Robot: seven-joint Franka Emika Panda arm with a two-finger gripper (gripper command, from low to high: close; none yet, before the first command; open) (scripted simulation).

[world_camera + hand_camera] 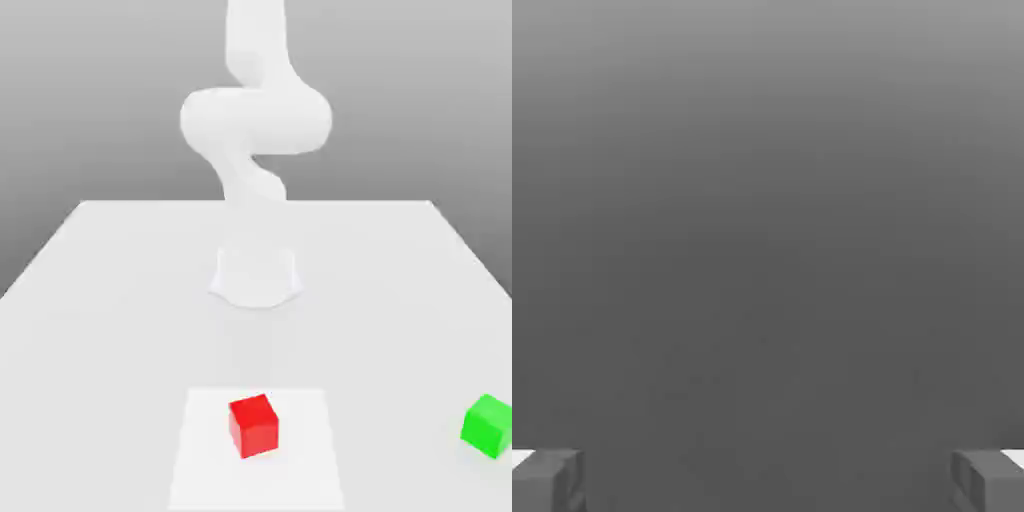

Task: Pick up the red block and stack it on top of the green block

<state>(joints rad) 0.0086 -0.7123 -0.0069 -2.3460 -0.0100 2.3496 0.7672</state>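
Exterior view: red block (253, 425) on the table (120, 300), green block (488, 425) well apart; claw (768, 480) spread wide, empty.

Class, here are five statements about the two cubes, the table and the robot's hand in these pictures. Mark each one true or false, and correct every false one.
1. The small bright red cube rests on the white table. True.
2. The small bright green cube sits on top of the red cube. False: they lie apart, the green one toward the exterior view's right.
3. The hand grips the red cube. False: nothing lies between its fingertips.
4. The hand is open. True.
5. The red cube lies on a paler square patch of the table. True.
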